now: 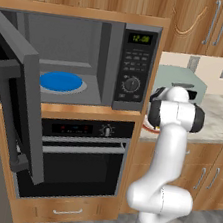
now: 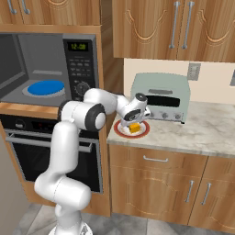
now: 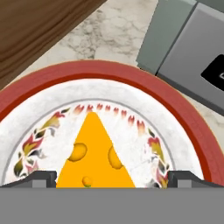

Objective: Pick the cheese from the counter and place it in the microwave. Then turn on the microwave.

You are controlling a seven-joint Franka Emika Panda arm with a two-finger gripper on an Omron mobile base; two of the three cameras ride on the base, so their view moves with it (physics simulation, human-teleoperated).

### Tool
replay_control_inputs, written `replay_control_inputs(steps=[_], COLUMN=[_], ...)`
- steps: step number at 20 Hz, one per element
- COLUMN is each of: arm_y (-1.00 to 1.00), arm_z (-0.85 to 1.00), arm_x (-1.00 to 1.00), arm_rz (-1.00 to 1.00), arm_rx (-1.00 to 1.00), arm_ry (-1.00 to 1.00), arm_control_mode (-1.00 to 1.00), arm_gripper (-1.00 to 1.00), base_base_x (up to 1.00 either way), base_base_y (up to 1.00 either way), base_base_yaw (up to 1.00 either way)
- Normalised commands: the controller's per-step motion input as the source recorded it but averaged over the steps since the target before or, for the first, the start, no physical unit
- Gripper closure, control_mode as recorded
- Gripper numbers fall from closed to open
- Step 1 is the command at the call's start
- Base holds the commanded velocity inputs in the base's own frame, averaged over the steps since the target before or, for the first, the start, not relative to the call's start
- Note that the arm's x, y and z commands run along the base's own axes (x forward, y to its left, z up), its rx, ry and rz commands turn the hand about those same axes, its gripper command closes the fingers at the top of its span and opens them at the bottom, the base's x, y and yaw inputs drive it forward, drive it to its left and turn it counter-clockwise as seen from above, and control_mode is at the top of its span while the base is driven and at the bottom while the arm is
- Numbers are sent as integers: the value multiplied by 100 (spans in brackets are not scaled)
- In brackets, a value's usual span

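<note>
The cheese (image 3: pixel 94 155), a yellow-orange wedge with holes, lies on a red-rimmed patterned plate (image 3: pixel 183 114) on the beige counter (image 2: pixel 206 133). My gripper (image 3: pixel 112 179) is open and hangs low over the plate, one dark tip on each side of the wedge's wide end. From the right base view the cheese (image 2: pixel 134 129) sits just below the gripper (image 2: pixel 131 121). The microwave (image 1: pixel 135 66) stands to the left with its door (image 1: pixel 21 85) swung wide open. A blue plate (image 1: pixel 61 81) lies inside it.
A pale-green toaster oven (image 2: pixel 160 96) stands right behind the plate. A black oven (image 1: pixel 82 154) with a horizontal handle sits under the microwave. A wooden side panel (image 3: pixel 39 30) borders the counter on the microwave side. Wall cabinets hang above.
</note>
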Motion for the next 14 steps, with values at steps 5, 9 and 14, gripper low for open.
replay_control_inputs(steps=[5,9,14], arm_y=[-2,0,0], arm_z=[-16,-18,-13], arm_x=[13,9,4], arm_rz=[2,2,1], arm_rx=[0,0,0], arm_ry=[1,0,2], arm_control_mode=[-100,-100,-100], arm_gripper=[-100,-100,100], base_base_x=[0,0,0], base_base_y=[0,0,0], base_base_yaw=[0,0,0])
